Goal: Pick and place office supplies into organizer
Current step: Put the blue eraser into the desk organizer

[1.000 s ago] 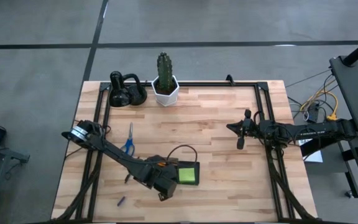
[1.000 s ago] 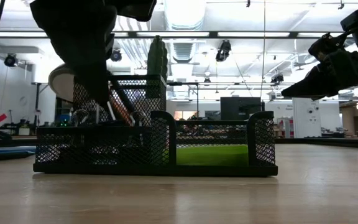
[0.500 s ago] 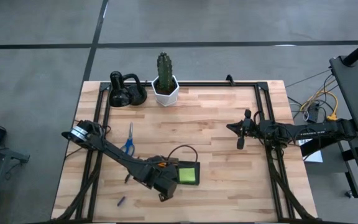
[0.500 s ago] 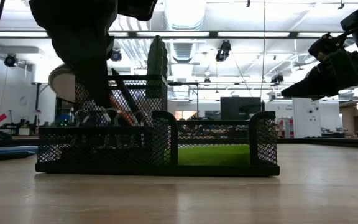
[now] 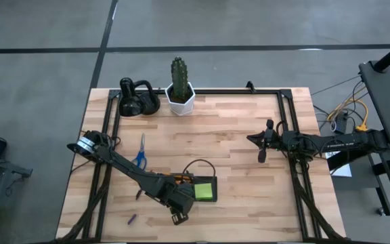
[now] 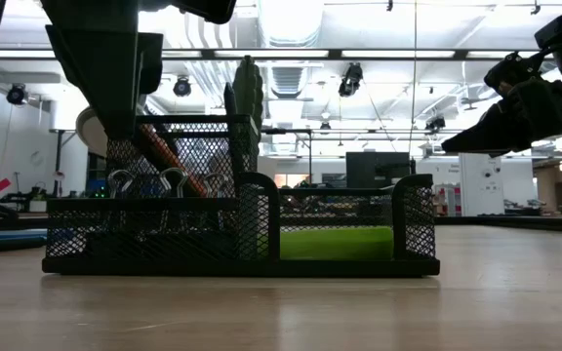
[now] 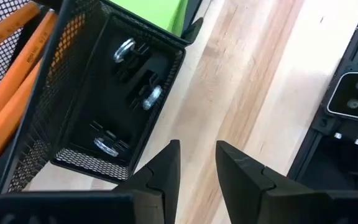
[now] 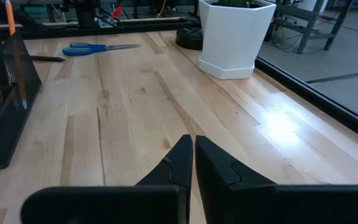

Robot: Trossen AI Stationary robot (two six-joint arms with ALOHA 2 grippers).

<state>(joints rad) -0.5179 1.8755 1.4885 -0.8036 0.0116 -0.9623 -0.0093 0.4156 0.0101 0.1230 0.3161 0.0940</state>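
L gripper (image 7: 196,163) hangs over the near-left part of the desk (image 5: 235,135), jaws released w/ a narrow gap, nothing between them. Just beyond its fingertips sits the black mesh organizer (image 7: 114,93): binder clips (image 7: 134,71) lie in the low compartment closest to the jaws, orange pencils (image 7: 14,74) lean in the taller section beside that, and the lime-green sticky pad (image 7: 157,14) fills the compartment farthest from the jaws. Dark print runs along one pencil but is too small to read. Low view shows the same: pencils slanting in the tall mesh cup, clip loops below, green pad in the other end.

Blue-handled scissors (image 5: 140,152) lie on bare wood well behind the L gripper, toward the arm's base; a small dark item (image 5: 132,219) lies near the desk's front edge, apart from the organizer.

R gripper (image 8: 191,155) waits over the right half, jaws clenched, empty. Ahead of it stands the white cactus pot (image 8: 236,36). No brand marks legible anywhere.
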